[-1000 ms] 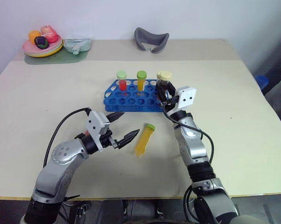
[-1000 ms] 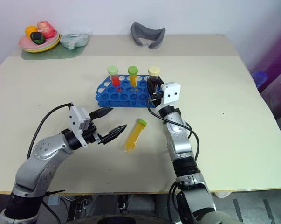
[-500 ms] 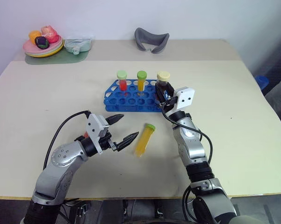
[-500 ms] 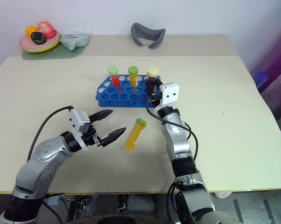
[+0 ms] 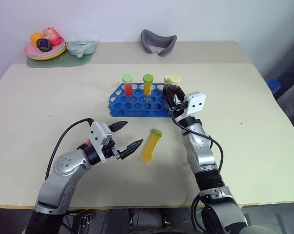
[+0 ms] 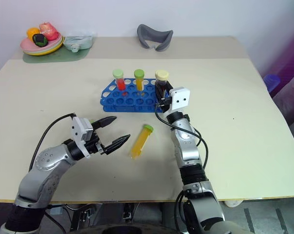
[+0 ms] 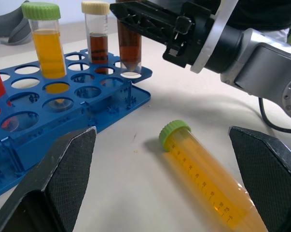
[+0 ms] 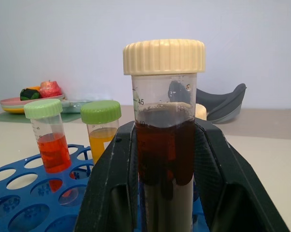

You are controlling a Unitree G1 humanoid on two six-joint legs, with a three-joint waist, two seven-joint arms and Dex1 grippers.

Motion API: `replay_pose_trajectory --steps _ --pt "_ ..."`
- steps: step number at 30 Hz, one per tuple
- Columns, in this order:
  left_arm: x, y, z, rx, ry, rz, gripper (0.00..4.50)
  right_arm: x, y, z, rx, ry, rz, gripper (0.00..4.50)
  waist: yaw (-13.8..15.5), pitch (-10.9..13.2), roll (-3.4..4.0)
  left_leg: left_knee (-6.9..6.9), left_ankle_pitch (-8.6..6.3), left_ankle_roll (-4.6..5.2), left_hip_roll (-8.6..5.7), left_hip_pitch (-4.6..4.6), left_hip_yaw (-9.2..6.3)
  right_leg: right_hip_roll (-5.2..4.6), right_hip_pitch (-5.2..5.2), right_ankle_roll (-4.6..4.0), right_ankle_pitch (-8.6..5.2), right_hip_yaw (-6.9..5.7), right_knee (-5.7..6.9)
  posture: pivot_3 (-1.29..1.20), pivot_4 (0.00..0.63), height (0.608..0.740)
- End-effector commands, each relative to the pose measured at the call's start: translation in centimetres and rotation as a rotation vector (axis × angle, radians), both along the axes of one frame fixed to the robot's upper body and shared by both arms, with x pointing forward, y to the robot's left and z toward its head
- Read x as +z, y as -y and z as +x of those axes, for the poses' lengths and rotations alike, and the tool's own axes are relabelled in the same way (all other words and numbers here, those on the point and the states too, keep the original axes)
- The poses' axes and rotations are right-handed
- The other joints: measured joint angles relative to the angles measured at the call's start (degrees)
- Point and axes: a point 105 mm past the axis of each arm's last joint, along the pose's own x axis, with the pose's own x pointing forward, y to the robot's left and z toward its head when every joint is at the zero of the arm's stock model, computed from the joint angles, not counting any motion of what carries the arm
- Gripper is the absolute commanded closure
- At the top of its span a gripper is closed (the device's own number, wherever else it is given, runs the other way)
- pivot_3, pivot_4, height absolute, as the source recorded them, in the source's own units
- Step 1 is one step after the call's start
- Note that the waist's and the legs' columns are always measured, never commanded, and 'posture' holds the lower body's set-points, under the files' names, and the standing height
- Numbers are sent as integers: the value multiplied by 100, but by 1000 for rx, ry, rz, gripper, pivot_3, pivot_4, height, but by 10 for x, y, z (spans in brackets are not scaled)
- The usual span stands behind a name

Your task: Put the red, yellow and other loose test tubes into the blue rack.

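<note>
Left eye view takes in a wide pale worktop (image 5: 49, 97) with the blue rack (image 5: 137, 102) standing near its middle. On the rack's far row stand a red tube (image 5: 127, 84) and a yellow tube (image 5: 147, 84), both upright with green caps, and a brown tube (image 7: 98, 34) with a cream cap stands beside them, seen from the left wrist.

The right pincer (image 5: 175, 100) is at the rack's right end, clamped shut on a second brown tube (image 8: 164, 121) with a cream cap. It holds this tube upright, and the tube's tip sits at a hole at the right end of the rack; whether the tip is already inside the hole is hard to make out. The fingers (image 8: 111, 193) grip the tube's sides in the right wrist view.

The left pincer (image 5: 125, 136) hovers over the near worktop, spread wide and holding nothing. Just to its right a loose yellow tube (image 5: 150, 145) lies on its side, green cap toward the rack, apart from both fingertips. In the left wrist view this tube's bottom end is cut off.

At the far left are a plate of toy food (image 5: 44, 45) and a pale green mat (image 5: 59, 59); a grey curved object (image 5: 158, 41) lies at the far edge.
</note>
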Motion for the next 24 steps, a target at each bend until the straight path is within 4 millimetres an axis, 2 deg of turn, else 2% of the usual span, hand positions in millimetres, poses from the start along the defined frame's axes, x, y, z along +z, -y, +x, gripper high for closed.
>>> replay_pose_trajectory --steps 1,16,19,23,24 --pt "7 3 -4 -15 35 -10 0 -3 -6 -4 20 -3 6 3279 -2 -1 0 0 0 0 0 1 0 0 1 0 0 0 0 0 150 735" --pt "17 7 -3 -20 41 -11 0 -4 -5 0 23 -10 12 3279 -1 -1 0 0 0 -1 0 4 2 -1 2 0 0 2 3 0 150 735" --pt "17 7 -2 -20 38 -10 0 -3 -6 -2 52 -9 32 2070 -2 -1 0 0 0 -1 0 4 2 0 2 0 0 2 3 0 150 735" --pt "17 6 -2 -17 37 -9 0 8 -3 -4 21 32 23 42 2 -1 0 0 0 -1 0 4 2 -1 2 0 0 2 3 0 150 735" --pt "17 5 -2 -15 37 -8 0 11 -1 -5 18 43 24 42 2 -1 0 0 0 -1 0 4 2 -1 2 0 0 2 3 0 150 735"
